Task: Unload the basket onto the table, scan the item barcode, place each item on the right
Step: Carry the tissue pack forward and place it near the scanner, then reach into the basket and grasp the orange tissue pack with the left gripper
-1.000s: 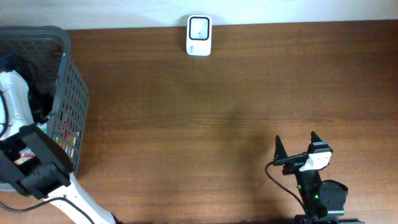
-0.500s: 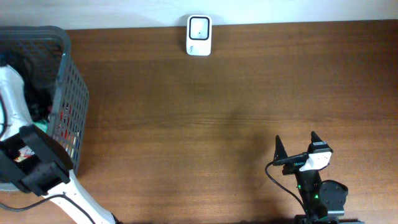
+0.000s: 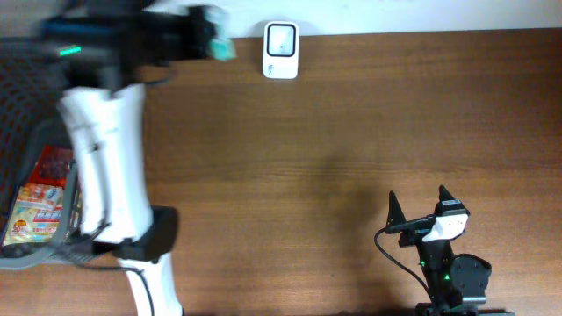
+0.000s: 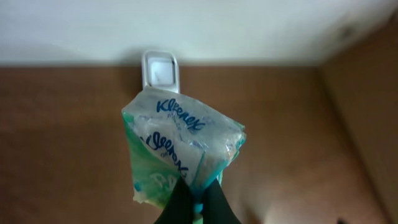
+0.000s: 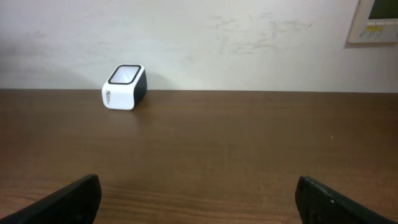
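Your left fingers are pinched shut on one edge of the Kleenex tissue pack. It is held up over the far edge of the tabletop, just left of the white scanner. That arm is blurred from overhead, so I can't tell which face of the pack is turned toward the scanner. Your right fingers stand spread wide, holding nothing, near the front right corner and well apart from the scanner. A snack packet lies in the basket at the left.
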Robot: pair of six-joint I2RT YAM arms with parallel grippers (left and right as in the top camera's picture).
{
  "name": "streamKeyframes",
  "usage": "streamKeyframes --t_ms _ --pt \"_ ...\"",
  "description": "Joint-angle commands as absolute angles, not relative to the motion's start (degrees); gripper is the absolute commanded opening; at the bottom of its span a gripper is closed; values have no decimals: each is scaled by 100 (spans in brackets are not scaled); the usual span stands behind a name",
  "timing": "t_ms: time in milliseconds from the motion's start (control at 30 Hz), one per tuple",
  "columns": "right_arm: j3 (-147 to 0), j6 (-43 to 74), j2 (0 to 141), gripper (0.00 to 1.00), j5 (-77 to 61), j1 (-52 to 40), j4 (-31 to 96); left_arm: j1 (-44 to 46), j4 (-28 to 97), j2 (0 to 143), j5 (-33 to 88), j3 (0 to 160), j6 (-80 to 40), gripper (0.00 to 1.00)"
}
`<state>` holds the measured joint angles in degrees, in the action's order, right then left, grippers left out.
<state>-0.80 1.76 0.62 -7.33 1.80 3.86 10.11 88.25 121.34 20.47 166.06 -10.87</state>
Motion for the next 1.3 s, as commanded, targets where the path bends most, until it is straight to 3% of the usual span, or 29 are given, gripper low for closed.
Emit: streamKeyframes --t_ms 0,67,167,367,400,433,467,500,533,667,700,767,800,833,900,967,1033,1133,1200,1267 --pt "-32 237 19 98 -722 145 397 2311 7778 12226 849 14859 -980 0" --pt "-32 237 19 98 -722 145 397 2893 6466 12226 707 13441 -1282 0" --pt "-32 237 19 98 -722 145 397 3424 5092 12226 -460 11681 -3273 0" --pt "-32 237 19 98 -722 145 397 4036 3177 12283 -740 10106 -3299 0" --pt "-32 237 19 98 -725 145 397 4084 2930 12342 -738 10036 -3299 4" --pt "-32 237 19 98 -722 145 397 4110 2902 12394 -738 10038 -3299 21" --pt "-32 237 19 98 -722 145 399 4110 2926 12460 -738 10038 -3295 76" --pt "-32 237 19 98 -722 145 397 4110 2941 12470 -738 10038 -3175 87" --pt "-32 237 19 99 -722 145 397 4108 2936 12462 -738 10066 -2902 91" --pt "-32 237 19 98 -722 145 397 4069 3234 11878 -950 10440 -2005 94" --pt "-32 237 19 99 -722 145 397 4036 3308 11603 -1295 10486 -1780 91" --pt "-32 237 19 98 -722 145 399 3846 3570 10951 -1671 10488 -1332 74" --pt "-32 237 19 99 -722 145 397 3583 3859 10477 -1712 10488 -1160 71" --pt "-32 237 19 98 -722 145 397 3378 3999 10208 -1859 10490 -1090 75" --pt "-32 237 19 99 -722 145 397 2412 4040 9198 -2689 10514 -886 77" --pt "-32 237 19 98 -722 145 397 1149 4075 8429 -2705 10516 -760 78" --pt "-32 237 19 98 -722 145 397 -209 4440 8128 -2705 10516 -764 78" --pt "-32 237 19 99 -722 145 397 -1680 5382 8403 -2659 10506 -1118 69" --pt "-32 237 19 98 -722 145 397 -2362 5959 9150 -2421 10506 -1691 99" --pt "-32 237 19 98 -722 145 397 -2578 6171 9738 -2053 10506 -1693 99"
